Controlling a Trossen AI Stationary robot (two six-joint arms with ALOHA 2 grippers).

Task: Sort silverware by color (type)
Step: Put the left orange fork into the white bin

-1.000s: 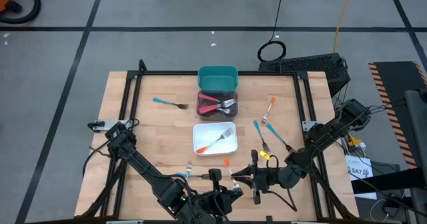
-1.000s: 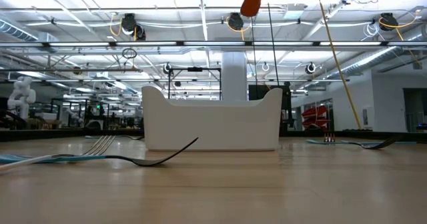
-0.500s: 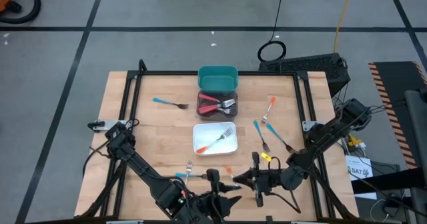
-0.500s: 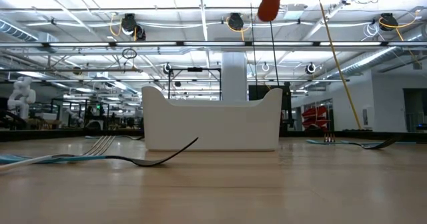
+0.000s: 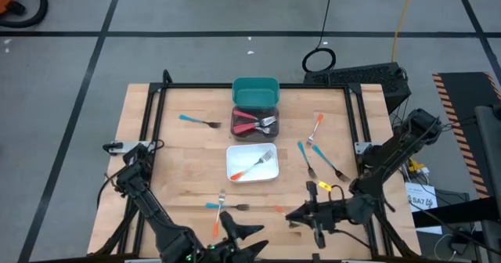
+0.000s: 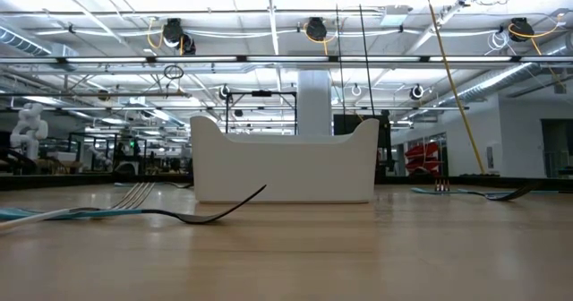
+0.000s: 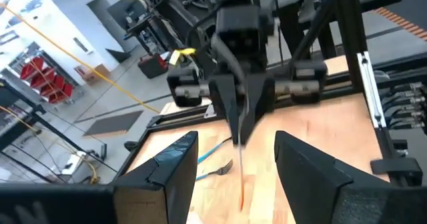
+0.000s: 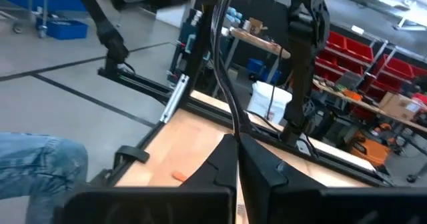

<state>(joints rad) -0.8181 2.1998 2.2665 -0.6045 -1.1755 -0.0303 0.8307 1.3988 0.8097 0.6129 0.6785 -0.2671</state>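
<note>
At the near edge of the table, around six o'clock in the overhead view, both arms work high and close together. The left gripper (image 5: pixel 249 233) sits just left of centre with its fingers (image 7: pixel 167 167) spread apart and nothing between them; its wrist camera looks across at the right gripper (image 7: pixel 241 127). The right gripper (image 5: pixel 291 215), toward five o'clock, has its fingers (image 8: pixel 220 167) pressed together to a point, holding an orange-handled fork.

An orange-handled fork (image 5: pixel 216 226) lies tilted on the wood just beside the left gripper, and a blue-handled fork (image 5: pixel 225 207) lies just above it, toward the centre. The held fork's orange handle hangs in the air near the right fingertips.

At the centre, the white bin (image 5: pixel 232 167) holds a fork with an orange handle (image 5: pixel 257 167). Toward twelve o'clock the dark bin (image 5: pixel 236 124) holds red-handled forks (image 5: pixel 252 123), and the teal bin (image 5: pixel 256 91) stands behind it, touching.

At ten o'clock a blue fork (image 5: pixel 200 122) lies alone. At three o'clock an orange fork (image 5: pixel 315 128) and two blue forks (image 5: pixel 306 159) lie near one another.
</note>
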